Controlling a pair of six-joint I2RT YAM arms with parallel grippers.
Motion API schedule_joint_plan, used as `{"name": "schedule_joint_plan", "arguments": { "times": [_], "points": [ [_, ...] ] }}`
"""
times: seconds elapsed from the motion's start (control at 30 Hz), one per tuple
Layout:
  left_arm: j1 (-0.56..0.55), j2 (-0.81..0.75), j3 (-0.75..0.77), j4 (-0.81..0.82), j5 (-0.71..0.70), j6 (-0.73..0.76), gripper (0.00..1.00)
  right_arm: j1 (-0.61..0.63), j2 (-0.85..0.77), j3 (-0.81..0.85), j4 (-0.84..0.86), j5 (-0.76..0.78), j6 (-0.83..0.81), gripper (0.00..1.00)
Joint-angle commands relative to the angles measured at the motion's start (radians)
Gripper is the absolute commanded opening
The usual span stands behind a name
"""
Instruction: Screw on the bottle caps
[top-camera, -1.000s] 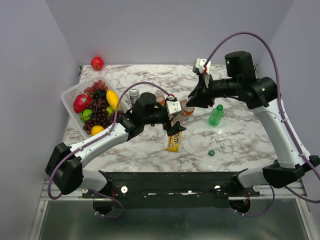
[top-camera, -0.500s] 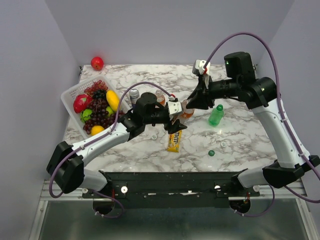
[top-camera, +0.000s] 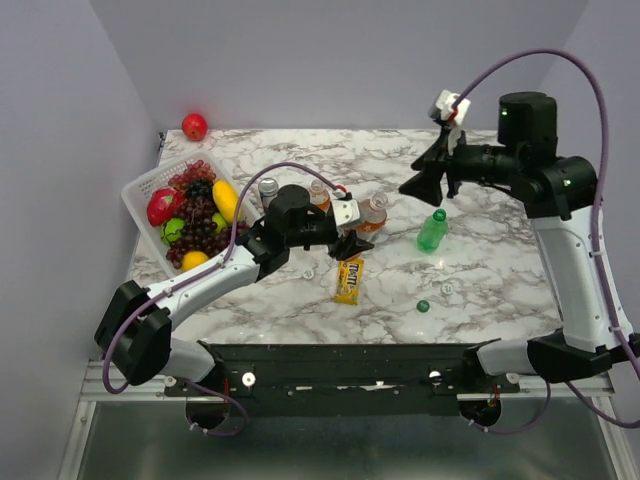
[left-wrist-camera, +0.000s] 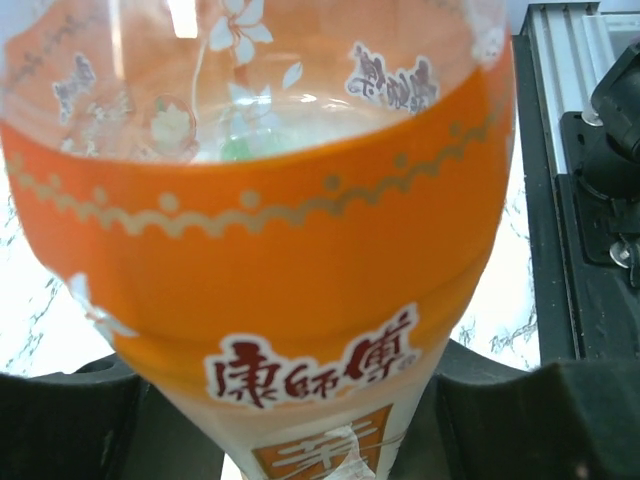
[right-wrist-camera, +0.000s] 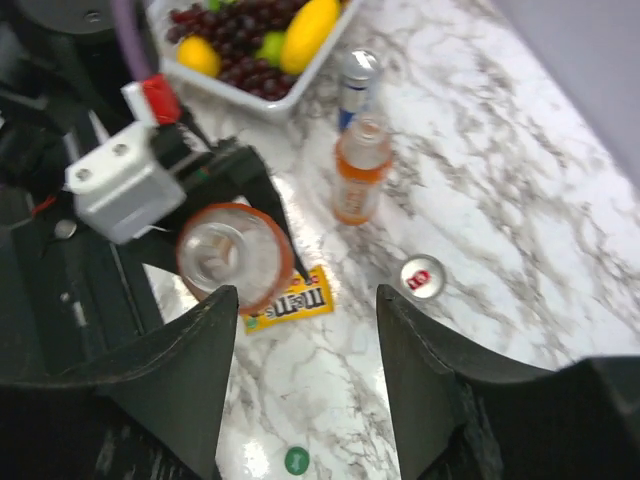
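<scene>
Mid-table, left gripper (top-camera: 357, 237) clamping orange bottle (top-camera: 373, 210)

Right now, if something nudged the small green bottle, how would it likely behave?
The green bottle stands free, tall and narrow, on the smooth marble table, so it would probably tip rather than slide. It looks like thin translucent plastic, so it is likely light. Its round body would probably roll once it is down.

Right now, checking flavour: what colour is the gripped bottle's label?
Orange; bottle shows best in left wrist view.
</scene>
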Motion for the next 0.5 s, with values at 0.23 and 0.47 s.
{"name": "schedule_joint_plan", "arguments": {
  "times": [0.23, 0.47],
  "points": [
    [0.011, 0.000, -0.011, 0.087, -0.027, -0.003, 0.00, -0.225, -0.339, -0.712, 0.057, 0.216, -0.348, 0.65],
    [0.005, -0.002, 0.086, 0.064, -0.063, -0.055, 0.00, -0.335, -0.408, -1.041, 0.093, 0.243, -0.512, 0.64]
  ]
}}
